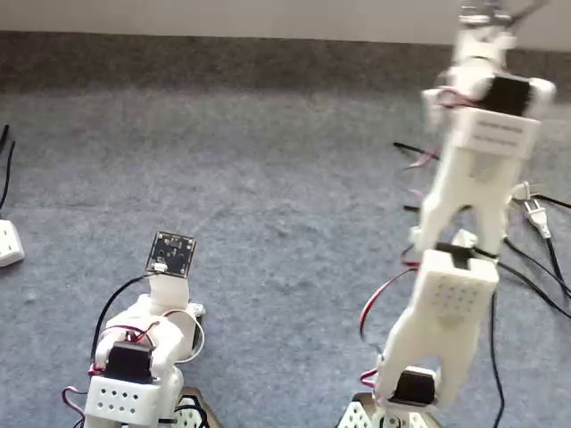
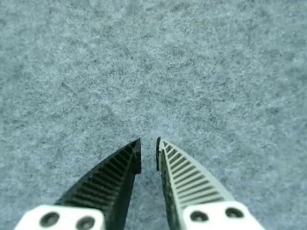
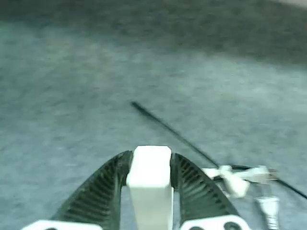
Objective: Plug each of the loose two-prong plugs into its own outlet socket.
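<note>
Right pincer (image 3: 151,155) is clenched on a white block (image 3: 151,187), held upright between its ribbed fingers above the grey carpet (image 3: 72,96). A white two-prong plug (image 3: 249,175) and a second plug (image 3: 268,207) lie on the carpet beside a black cable (image 3: 168,129). Left pincer (image 2: 147,153) is closed to a narrow slit, grasping nothing. A white outlet socket (image 1: 7,242) lies at the far left edge.

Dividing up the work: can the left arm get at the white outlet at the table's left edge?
Probably yes: the left pincer holds nothing, and only bare carpet lies between it and the white outlet.
</note>
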Action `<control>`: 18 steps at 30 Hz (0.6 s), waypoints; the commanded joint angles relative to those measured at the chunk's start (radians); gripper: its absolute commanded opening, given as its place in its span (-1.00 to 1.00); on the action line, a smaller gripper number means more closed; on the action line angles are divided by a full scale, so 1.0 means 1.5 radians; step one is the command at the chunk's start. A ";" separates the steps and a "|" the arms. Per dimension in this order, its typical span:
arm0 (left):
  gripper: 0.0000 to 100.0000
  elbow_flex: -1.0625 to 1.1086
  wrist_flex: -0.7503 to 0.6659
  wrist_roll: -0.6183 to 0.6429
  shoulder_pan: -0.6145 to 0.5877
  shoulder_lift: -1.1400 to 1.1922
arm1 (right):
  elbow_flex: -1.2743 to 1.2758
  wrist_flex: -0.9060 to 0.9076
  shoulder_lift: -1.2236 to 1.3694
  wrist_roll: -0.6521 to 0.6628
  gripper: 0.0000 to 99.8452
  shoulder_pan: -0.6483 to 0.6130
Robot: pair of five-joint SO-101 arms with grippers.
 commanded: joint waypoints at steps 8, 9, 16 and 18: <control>-0.85 0.010 0.002 0.004 -0.007 0.002 | 0.352 -0.186 -0.060 -0.184 -0.93 -0.384; -0.85 0.010 0.002 0.004 -0.007 0.002 | 0.375 -0.216 -0.044 -0.202 -0.93 -0.392; -0.85 0.010 0.002 0.004 -0.007 0.002 | 0.432 -0.342 0.113 -0.250 -0.87 -0.392; -0.85 0.010 0.002 0.004 -0.007 0.002 | 0.426 -0.340 0.130 -0.251 -0.75 -0.394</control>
